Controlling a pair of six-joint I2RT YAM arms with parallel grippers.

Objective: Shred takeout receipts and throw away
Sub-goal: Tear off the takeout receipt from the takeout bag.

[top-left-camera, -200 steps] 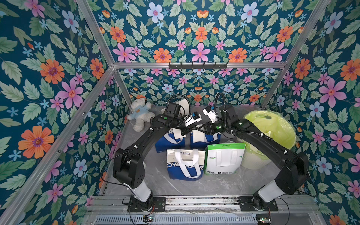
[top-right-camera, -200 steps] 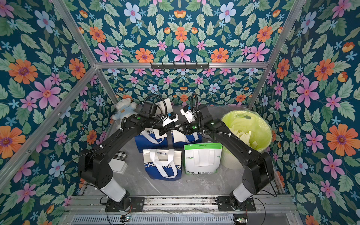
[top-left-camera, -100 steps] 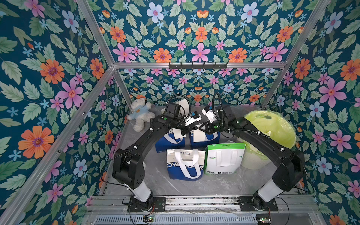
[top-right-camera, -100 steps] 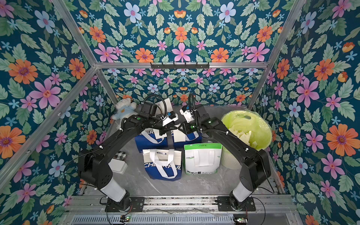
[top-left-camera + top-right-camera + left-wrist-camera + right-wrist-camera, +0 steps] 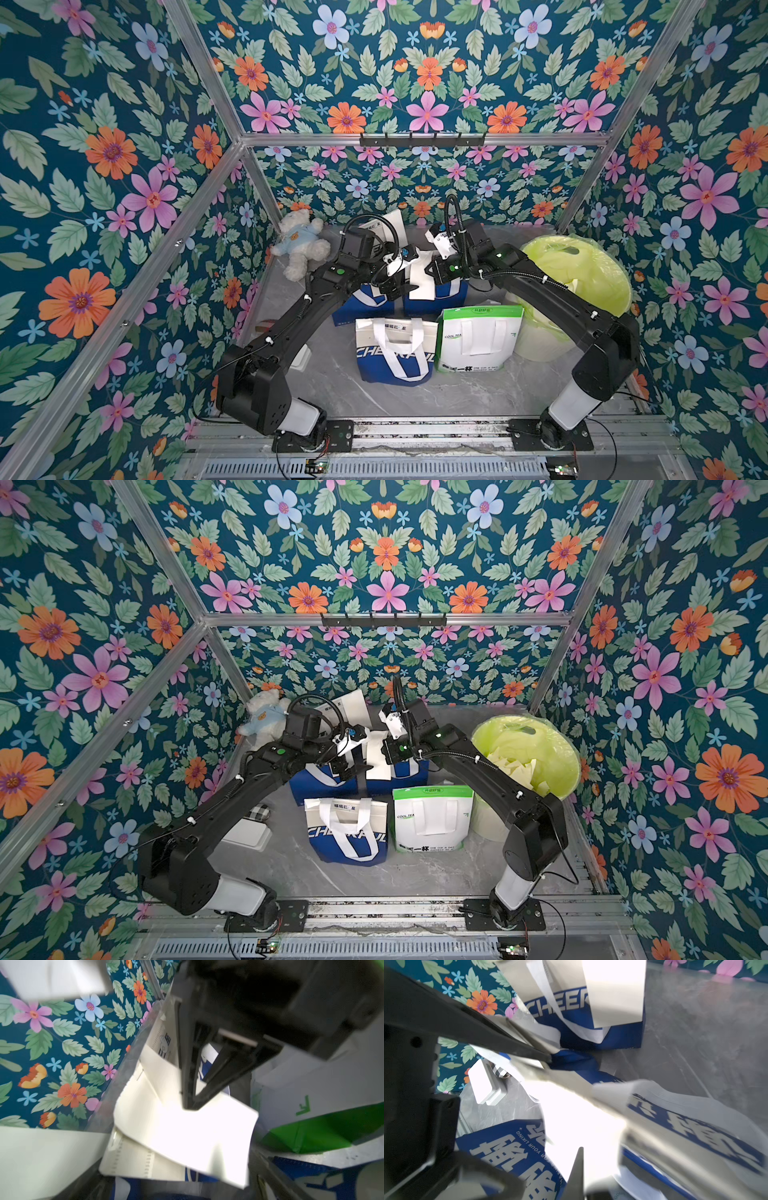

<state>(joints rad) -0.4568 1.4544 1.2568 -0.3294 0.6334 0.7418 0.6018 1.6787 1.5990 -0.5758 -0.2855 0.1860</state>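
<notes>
Releasing is confirmed: the left gripper [image 5: 405, 289] now stands wide open beside the receipt [image 5: 420, 277], which hangs over the rear blue bags [image 5: 446, 297] near the counter [image 5: 415, 399] back edge. The right gripper [image 5: 431, 272] has just clamped onto it. Handover judged complete; a new left grip to tear the receipt is likely next.

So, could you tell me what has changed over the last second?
The left hand opened and released the thin white paper receipt; the right hand closed on it and holds it above the blue fabric bags. The bags and the lime-green plastic bin stayed put.
</notes>
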